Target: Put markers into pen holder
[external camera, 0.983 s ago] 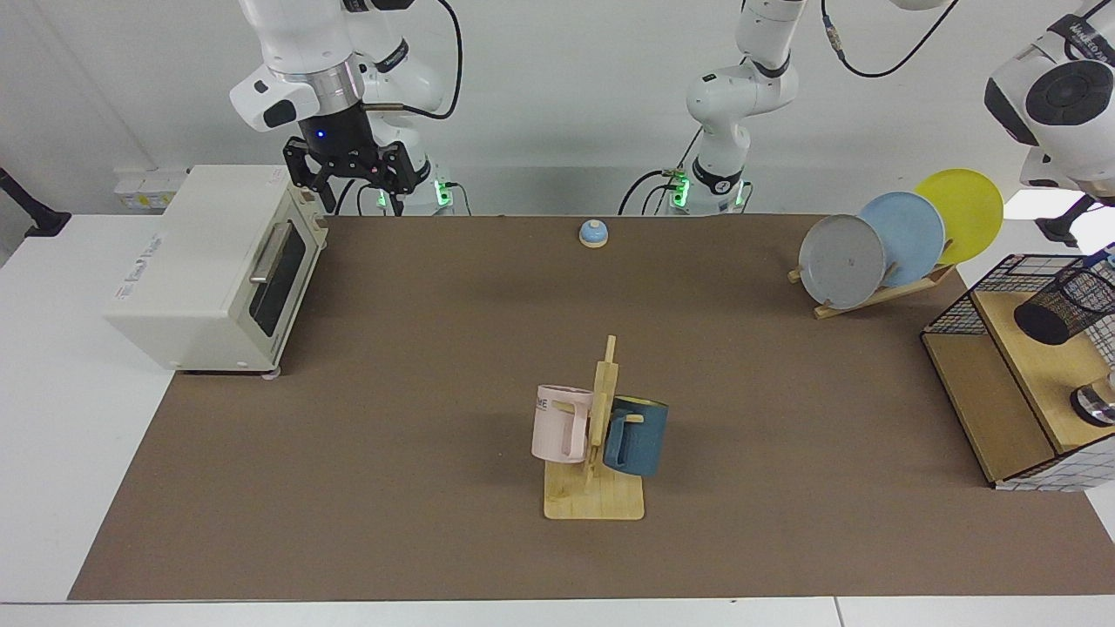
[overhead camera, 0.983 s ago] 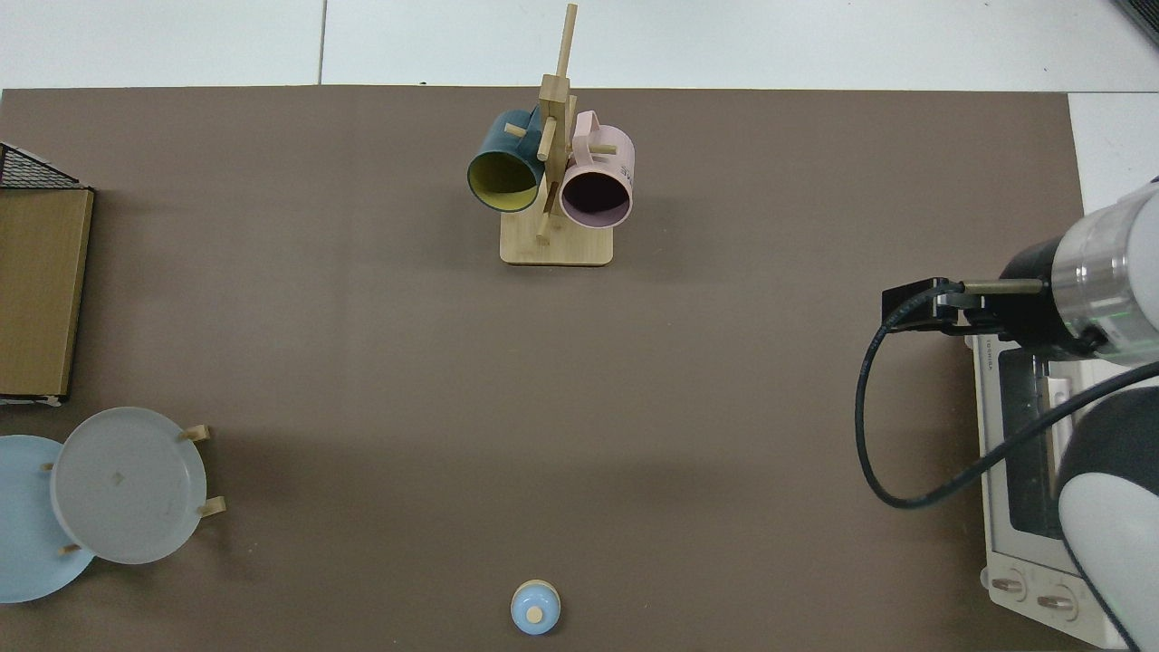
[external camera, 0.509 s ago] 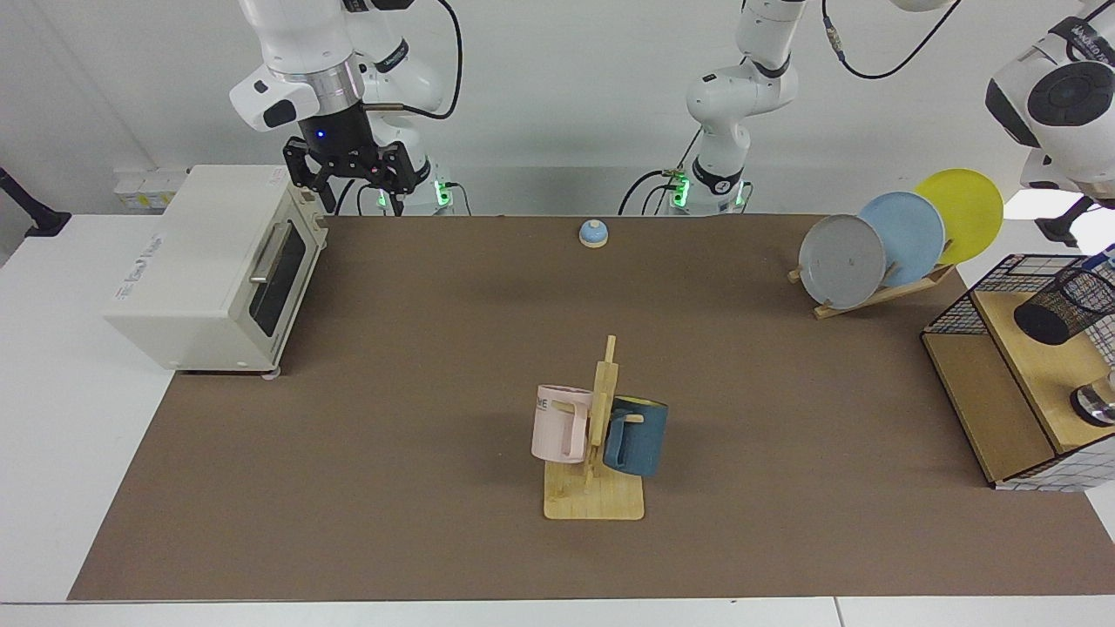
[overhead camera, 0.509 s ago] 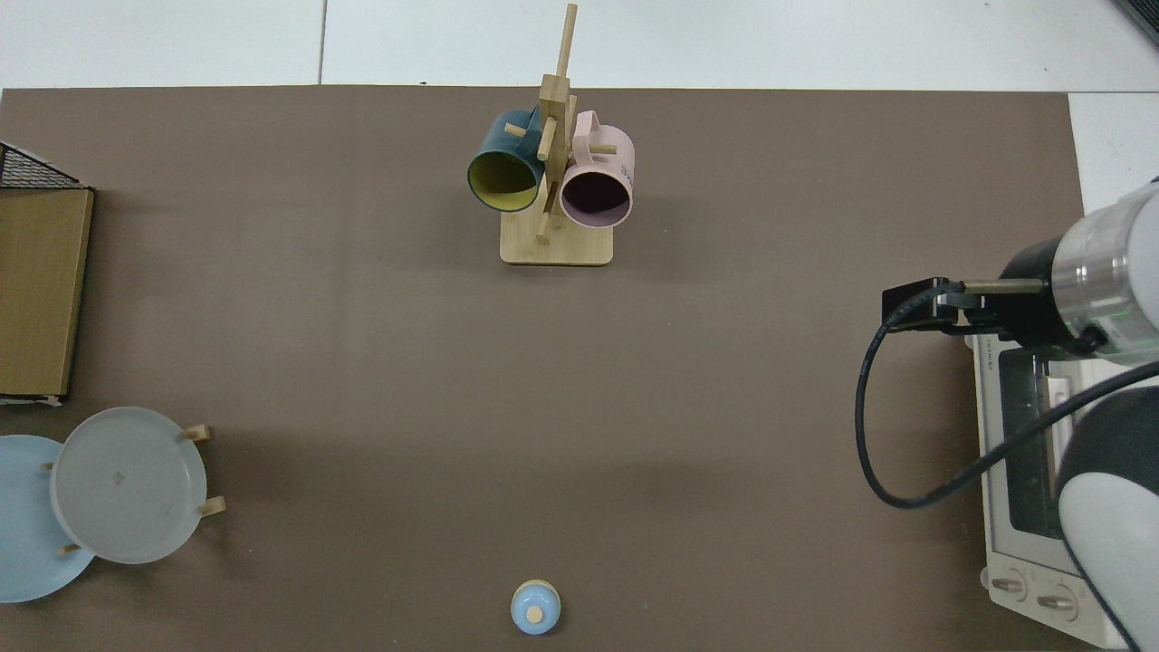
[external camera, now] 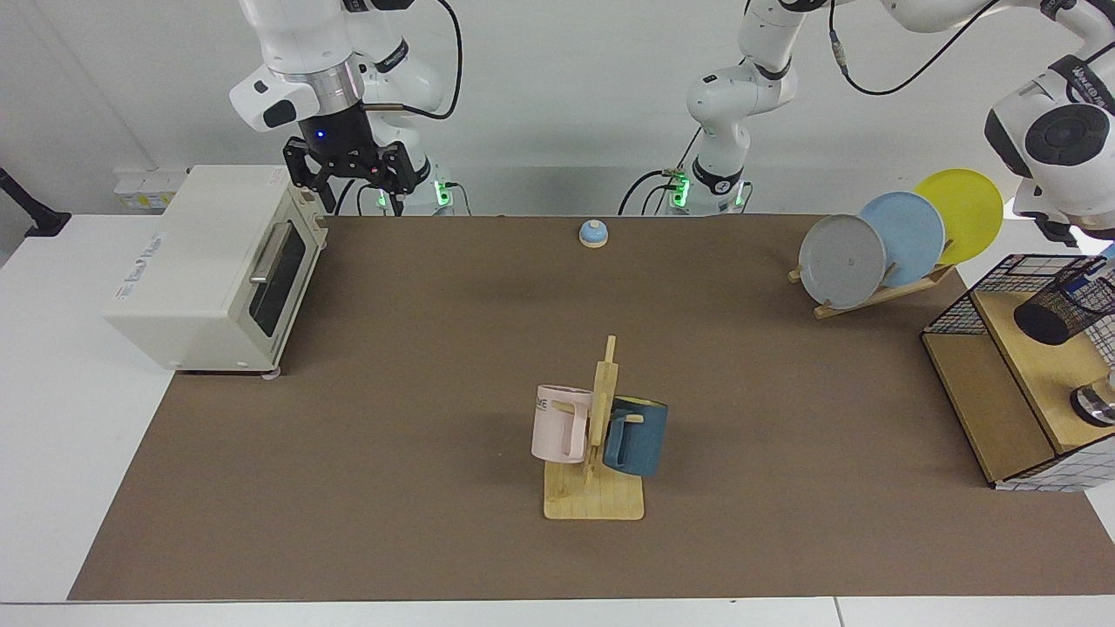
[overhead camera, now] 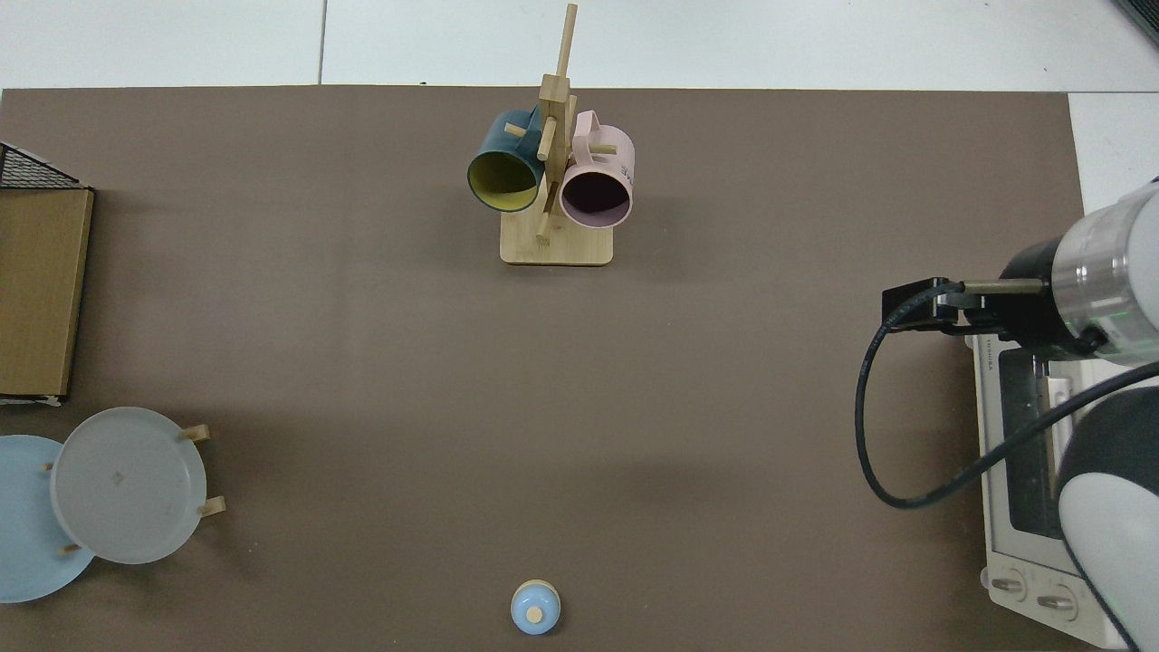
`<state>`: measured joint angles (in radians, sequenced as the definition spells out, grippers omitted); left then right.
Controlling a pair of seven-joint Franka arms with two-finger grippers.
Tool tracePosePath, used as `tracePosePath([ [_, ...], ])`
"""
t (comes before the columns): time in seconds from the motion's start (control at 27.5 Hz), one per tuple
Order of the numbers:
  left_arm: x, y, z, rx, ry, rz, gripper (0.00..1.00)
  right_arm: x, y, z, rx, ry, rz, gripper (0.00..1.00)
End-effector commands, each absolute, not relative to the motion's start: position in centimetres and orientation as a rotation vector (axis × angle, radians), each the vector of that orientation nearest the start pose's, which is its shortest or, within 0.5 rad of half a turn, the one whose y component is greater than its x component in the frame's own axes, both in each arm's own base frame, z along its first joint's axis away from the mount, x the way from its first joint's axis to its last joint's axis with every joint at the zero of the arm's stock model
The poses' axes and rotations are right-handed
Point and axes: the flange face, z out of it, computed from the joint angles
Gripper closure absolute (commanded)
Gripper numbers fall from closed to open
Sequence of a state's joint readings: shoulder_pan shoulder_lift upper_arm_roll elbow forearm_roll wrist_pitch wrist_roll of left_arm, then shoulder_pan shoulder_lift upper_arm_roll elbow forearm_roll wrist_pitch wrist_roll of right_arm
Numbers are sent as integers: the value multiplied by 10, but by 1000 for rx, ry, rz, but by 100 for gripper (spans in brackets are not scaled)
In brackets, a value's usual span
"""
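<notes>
White table with a brown mat [external camera: 435,366] and a plain wall behind. The action is all at the far edge of the facing view.

The right gripper [external camera: 350,178] hangs spread and empty over the toaster oven [external camera: 200,261]. That arm is just waiting and hasn't shifted in the last second.

The left arm [external camera: 1058,135] reaches over the wire shelf rack [external camera: 984,383], and that is the one change: its wrist has dropped lower toward the rack. The left gripper [external camera: 1091,246] is mostly cut off by the frame edge, so I can't tell its state.

The pen holder [external camera: 1058,306] sits on the rack's upper wooden shelf. It looks tilted from this angle, and I can't say whether it really leans. It has barely moved.

A small blue sliver [external camera: 1108,252] shows just above the holder's mouth, right at the frame edge. My read is that it's the marker's end, with the rest hidden.

The top view is no help. It shows only the rack's corner, and neither the holder nor the marker.

Given the descent, I judge the marker is lined up over the holder and going in, not yet released. The risk is clipping the mesh rim and tipping the holder.

The mug stand [external camera: 594,488], plate rack [external camera: 871,296] and bell [external camera: 593,233] are untouched and well clear.
</notes>
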<state>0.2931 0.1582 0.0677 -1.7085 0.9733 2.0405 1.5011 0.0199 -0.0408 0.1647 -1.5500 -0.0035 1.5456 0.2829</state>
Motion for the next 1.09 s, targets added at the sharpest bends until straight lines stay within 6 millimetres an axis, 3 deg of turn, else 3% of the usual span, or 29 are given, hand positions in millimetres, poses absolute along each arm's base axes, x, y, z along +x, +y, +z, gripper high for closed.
tracePosePath([
  [0.0,583,268,519,-1705,1641,768,100,528,97,656,-3129,149,-84,0],
  [0.4,581,269,503,-1710,1689,757,100,528,97,656,-3129,149,-84,0],
  [1.06,581,271,495,-1707,1704,754,100,527,98,655,-3129,146,-82,0],
])
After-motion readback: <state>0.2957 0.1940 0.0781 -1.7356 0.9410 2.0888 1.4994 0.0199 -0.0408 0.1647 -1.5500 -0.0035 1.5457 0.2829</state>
